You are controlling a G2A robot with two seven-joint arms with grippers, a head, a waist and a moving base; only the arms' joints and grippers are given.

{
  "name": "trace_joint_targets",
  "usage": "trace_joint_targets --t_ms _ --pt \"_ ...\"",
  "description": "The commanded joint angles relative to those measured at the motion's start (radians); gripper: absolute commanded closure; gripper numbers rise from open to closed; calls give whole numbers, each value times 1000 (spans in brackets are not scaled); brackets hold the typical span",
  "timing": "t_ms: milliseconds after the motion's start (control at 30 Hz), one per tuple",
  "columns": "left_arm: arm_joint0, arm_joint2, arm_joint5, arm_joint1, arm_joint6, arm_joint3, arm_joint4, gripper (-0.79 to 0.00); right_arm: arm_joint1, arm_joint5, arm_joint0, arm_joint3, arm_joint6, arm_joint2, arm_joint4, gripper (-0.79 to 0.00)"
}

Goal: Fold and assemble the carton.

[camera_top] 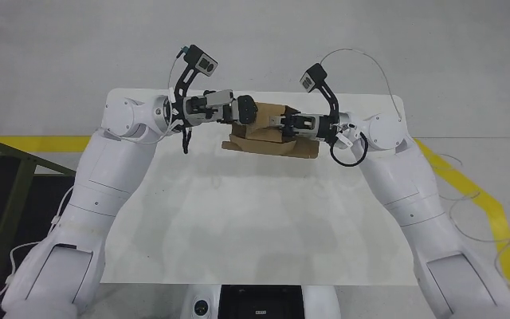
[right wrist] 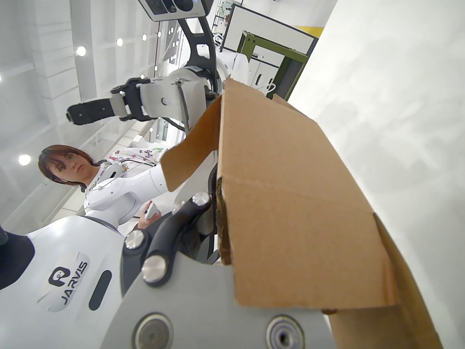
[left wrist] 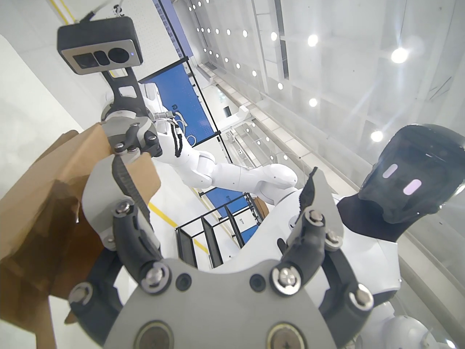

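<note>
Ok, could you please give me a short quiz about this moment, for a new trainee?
1. True or false: no tool touches the carton.
2. Which tool has its fingers spread wide apart: A left, B right?
3. Fill in: seen from the top, the carton is over the ___ side of the table.

Key
1. False: the right tool grips its edge.
2. A, the left tool.
3. Far.

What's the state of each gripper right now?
Left gripper: open, holding nothing, beside the carton.
Right gripper: closed on the carton's edge.
</note>
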Motion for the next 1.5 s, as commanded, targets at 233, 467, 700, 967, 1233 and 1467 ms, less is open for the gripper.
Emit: trace_joint_targets --t_ms 233,467,700,967,1233,1467 --pt "18 -63 32 18 -32 20 57 -785 9 13 -22 -24 4 26 -7 0" --pt "36 -71 39 19 -7 -3 80 -785 8 22 -27 -47 23 18 -3 0" --pt "32 -74 32 17 9 -6 99 -785 3 33 -30 -62 52 -5 14 0" --pt "35 -70 37 13 -3 -5 88 -785 2 32 -29 -63 55 -9 16 0" --pt "34 -70 31 9 12 -6 100 -785 2 32 -29 -63 55 -9 16 0" --pt "37 -88 40 14 0 -22 122 -785 2 32 -29 -63 55 -9 16 0"
